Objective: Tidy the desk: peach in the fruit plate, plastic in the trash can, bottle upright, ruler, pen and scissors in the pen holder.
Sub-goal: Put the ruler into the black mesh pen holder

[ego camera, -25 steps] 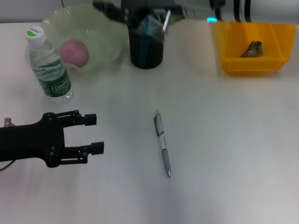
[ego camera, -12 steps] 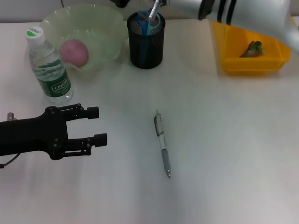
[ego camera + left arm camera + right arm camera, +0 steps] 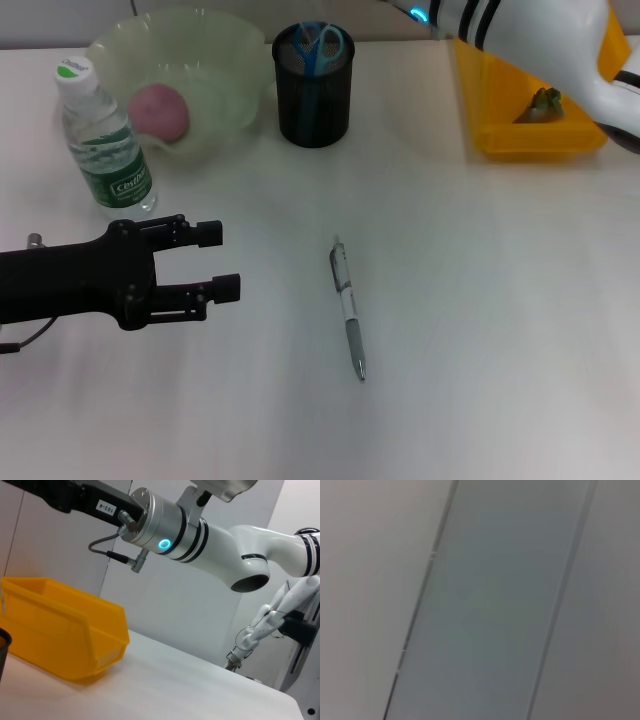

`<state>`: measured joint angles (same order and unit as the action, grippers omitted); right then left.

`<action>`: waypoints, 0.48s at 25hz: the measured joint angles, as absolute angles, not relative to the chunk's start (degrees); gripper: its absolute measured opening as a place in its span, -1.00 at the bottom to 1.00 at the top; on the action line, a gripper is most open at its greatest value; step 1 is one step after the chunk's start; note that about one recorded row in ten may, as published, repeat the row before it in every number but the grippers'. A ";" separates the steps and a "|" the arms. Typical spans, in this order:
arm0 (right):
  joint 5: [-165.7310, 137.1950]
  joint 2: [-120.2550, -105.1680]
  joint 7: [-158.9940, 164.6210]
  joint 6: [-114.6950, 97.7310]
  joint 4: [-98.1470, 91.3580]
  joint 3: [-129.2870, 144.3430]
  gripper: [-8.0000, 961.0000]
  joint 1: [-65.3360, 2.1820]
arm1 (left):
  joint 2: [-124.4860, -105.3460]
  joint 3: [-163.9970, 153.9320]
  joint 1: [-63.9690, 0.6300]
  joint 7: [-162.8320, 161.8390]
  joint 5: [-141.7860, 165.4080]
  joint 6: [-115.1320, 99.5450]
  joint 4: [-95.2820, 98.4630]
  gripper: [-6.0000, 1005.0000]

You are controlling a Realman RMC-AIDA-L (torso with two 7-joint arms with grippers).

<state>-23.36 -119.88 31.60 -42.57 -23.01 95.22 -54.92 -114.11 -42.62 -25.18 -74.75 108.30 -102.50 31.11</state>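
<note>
Silver pen lies alone mid-counter, my left tool spread beside it.
I should come over its middle, turn the fingers across the barrel, then pinch; my right tool is out of view.

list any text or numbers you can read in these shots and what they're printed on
"103-4": on a white sticker on the black arm link at the top of the left wrist view.
Bottle: its green label carries white lettering, too blurred to read; the mark on the cap is unreadable too.
Pen, pen holder, yellow bin, left gripper: no text visible.
Right wrist view: nothing readable.
</note>
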 joint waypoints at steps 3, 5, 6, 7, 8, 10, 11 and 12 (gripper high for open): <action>-17.89 -119.87 31.58 -42.57 -20.72 96.90 -0.20 -55.71 | -114.09 -42.62 -25.52 -76.63 108.44 -102.41 31.15 0.56; -14.93 -119.87 31.40 -42.57 -19.83 97.43 -0.20 -55.84 | -114.07 -42.62 -25.98 -77.93 108.49 -102.34 31.17 0.56; -12.23 -119.87 31.40 -42.57 -18.95 97.57 -0.20 -55.87 | -114.13 -42.62 -26.45 -78.66 108.46 -102.28 31.18 0.56; -12.23 -119.87 31.40 -42.57 -18.95 97.57 -0.20 -55.87 | -114.13 -42.62 -26.45 -78.66 108.46 -102.28 31.18 0.56; -11.20 -119.87 31.46 -42.57 -18.57 97.58 -0.20 -55.87 | -114.21 -42.62 -26.67 -78.94 108.42 -102.23 31.19 0.56; -9.26 -119.87 31.64 -42.57 -17.80 97.58 -0.20 -55.88 | -114.46 -42.62 -27.13 -79.48 108.34 -102.07 31.20 0.56; -8.46 -119.87 31.80 -42.57 -17.34 97.51 -0.20 -55.89 | -114.60 -42.61 -27.34 -79.77 108.33 -101.94 31.20 0.56; -8.46 -119.87 31.80 -42.57 -17.34 97.51 -0.20 -55.89 | -114.60 -42.61 -27.34 -79.77 108.33 -101.94 31.20 0.56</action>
